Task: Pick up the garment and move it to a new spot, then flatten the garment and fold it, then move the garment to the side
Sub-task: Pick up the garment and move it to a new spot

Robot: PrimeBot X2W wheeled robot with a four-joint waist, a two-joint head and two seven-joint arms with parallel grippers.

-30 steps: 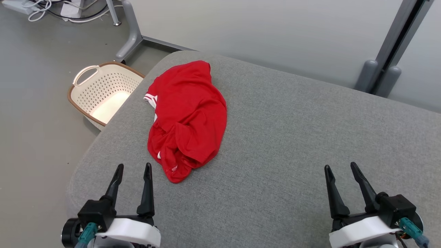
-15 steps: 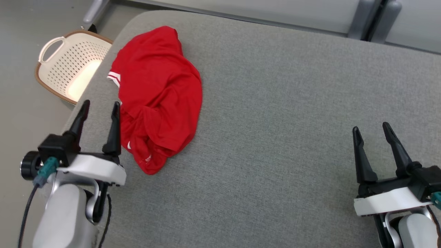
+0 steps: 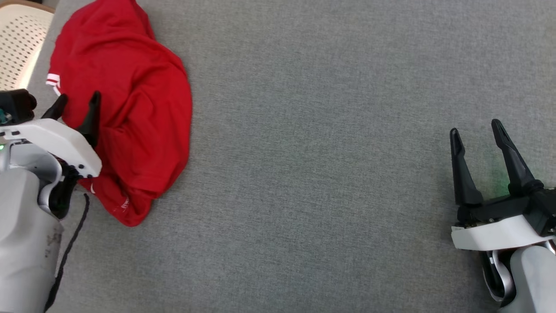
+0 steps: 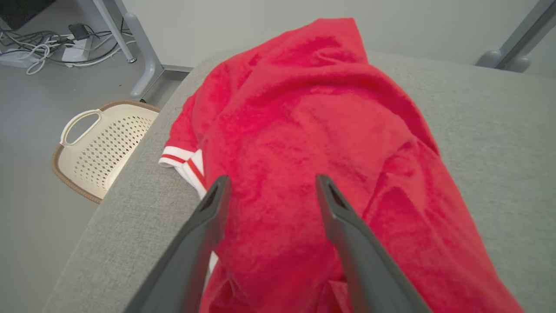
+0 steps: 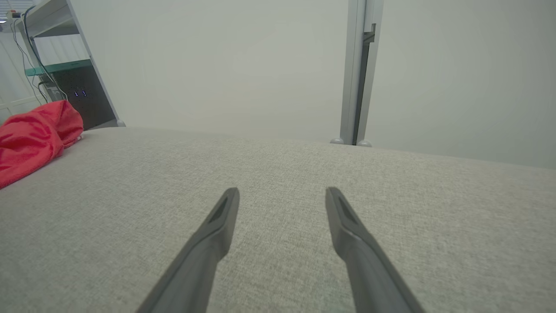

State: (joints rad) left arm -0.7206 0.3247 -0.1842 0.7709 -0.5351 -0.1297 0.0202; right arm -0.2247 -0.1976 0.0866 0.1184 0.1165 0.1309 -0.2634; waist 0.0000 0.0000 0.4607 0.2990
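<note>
A crumpled red garment [image 3: 126,108] with a white-striped cuff lies in a heap at the left end of the grey cushioned surface [image 3: 325,152]. My left gripper [image 3: 77,101] hangs open over the garment's left part, its two fingers apart above the red cloth [image 4: 304,165] with nothing between them. In the left wrist view the cuff [image 4: 180,158] shows just left of the left finger. Far to the right, my right gripper [image 3: 475,127] stands open over bare grey fabric; its wrist view catches the garment [image 5: 34,134] at the far left.
A cream perforated laundry basket [image 4: 97,150] stands on the floor beside the surface's left edge, also at the head view's top left corner [image 3: 17,48]. Cables and a grey frame leg [image 4: 139,56] lie on the floor beyond. A grey post [image 5: 358,69] rises behind the surface.
The head camera has tilted down and the whole picture has shifted. My left gripper has come forward from the near edge to over the garment's left part. The garment lies as before.
</note>
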